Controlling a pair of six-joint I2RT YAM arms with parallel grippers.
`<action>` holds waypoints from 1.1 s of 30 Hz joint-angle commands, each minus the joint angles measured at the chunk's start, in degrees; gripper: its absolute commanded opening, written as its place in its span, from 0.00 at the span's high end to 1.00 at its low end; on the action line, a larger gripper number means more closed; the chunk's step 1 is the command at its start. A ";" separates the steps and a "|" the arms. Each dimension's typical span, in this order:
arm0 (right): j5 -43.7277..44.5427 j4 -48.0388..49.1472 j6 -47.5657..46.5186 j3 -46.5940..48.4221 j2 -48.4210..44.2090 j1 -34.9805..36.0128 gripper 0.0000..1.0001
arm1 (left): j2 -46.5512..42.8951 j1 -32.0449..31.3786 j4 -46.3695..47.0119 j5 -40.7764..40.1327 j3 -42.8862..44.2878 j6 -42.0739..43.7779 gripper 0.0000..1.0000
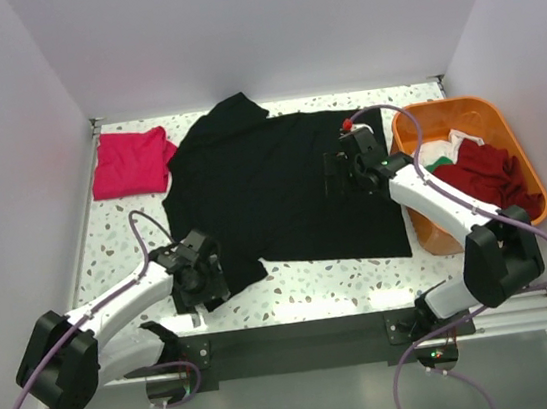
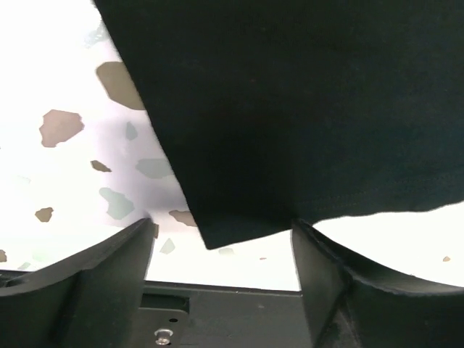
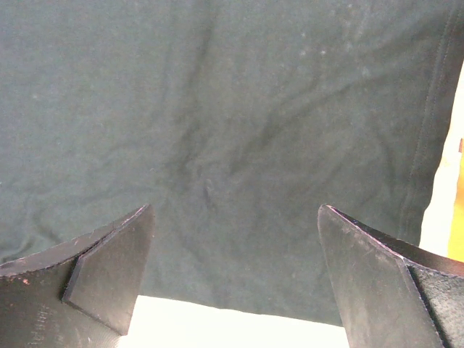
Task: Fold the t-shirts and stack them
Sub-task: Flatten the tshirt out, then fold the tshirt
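Black shirt (image 1: 282,188) lay flat, fold not begun; left gripper (image 1: 212,273), at its near-edge corner, and right gripper (image 1: 338,170) gaped empty; next probably a pinch.

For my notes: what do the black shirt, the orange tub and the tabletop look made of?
Black t-shirt: soft matte knit cloth, likely cotton; it creases softly and shows a stitched seam in the right wrist view. Orange tub: smooth moulded plastic, judging by its even colour and rounded rim. Table: hard white surface with speckled chips, terrazzo-like; real stone or print, I cannot tell.
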 commanded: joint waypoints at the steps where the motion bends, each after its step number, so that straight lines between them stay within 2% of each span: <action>1: 1.28 0.49 1.16 0.12 0.67 -0.04 0.01 | 1.01 -0.28 3.01 -1.08 -0.42 -3.50 0.22; 3: 1.28 0.58 1.34 -0.32 0.23 -0.04 0.01 | 1.97 -0.28 4.24 -0.91 -0.16 -3.15 0.30; 6: 2.24 0.14 2.22 -1.64 -0.82 -0.12 0.01 | 4.35 -0.28 4.95 -1.61 0.28 -3.06 0.54; 7: 3.03 -0.30 3.18 -2.69 -1.35 -0.12 0.01 | 5.05 -0.28 4.95 -1.70 0.46 -3.06 0.70; 9: 3.91 -0.74 4.76 -4.27 -3.80 -0.12 0.01 | 5.14 -0.28 4.42 -2.49 0.81 -3.06 0.84; 10: 4.26 -0.83 6.42 -6.28 -4.95 -0.04 0.01 | 4.97 -0.28 3.90 -3.28 1.07 -3.23 0.98; 15: 5.32 -2.93 12.14 -13.14 -11.80 -0.12 0.01 | 3.56 -0.28 0.91 -8.02 2.92 -5.34 1.00; 23: 6.46 -4.96 18.82 -23.61 -24.37 1.28 0.01 | 2.42 -0.19 0.37 -9.96 3.89 -5.26 1.00; 33: 11.03 -4.52 27.18 -29.85 -24.73 2.07 0.03 | 1.10 -0.19 2.13 -8.83 3.18 -4.81 1.00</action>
